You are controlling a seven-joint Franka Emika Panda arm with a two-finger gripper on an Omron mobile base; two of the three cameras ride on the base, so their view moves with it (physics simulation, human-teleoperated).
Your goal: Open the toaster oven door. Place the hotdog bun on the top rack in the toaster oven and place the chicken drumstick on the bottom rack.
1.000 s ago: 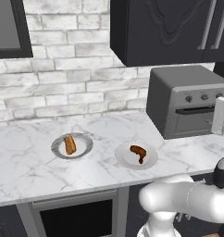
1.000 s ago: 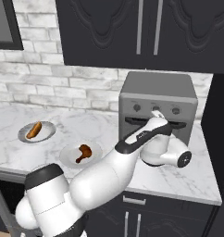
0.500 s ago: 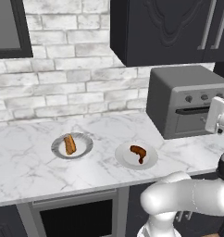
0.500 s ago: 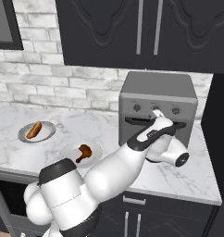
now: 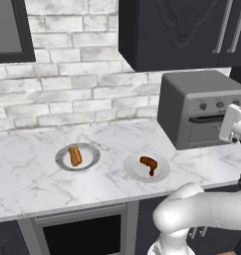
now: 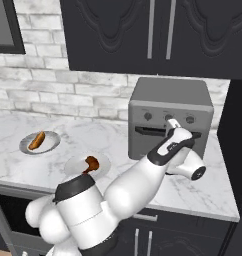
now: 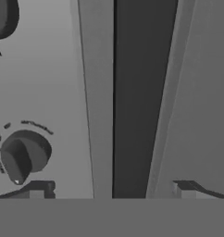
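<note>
Fingers [image 7: 111,189] spread, dark handle [image 7: 134,97], grey toaster oven door [image 6: 168,141] closed

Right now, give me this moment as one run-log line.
gripper: open, straddling handle | toaster oven door: shut | hotdog bun: on its plate | chicken drumstick: on its plate

In the left base view the right edge cuts off the toaster oven [image 5: 199,107], so we lose its far side, and the white hand covers part of the toaster oven door [image 5: 207,130]. From the right base view the arm hides the middle of the door handle [image 6: 148,131]. In the hand view a knob [image 7: 22,154] sits close, its markings too blurred for us to read; a second knob [image 7: 3,16] is clipped by the top corner.
</note>
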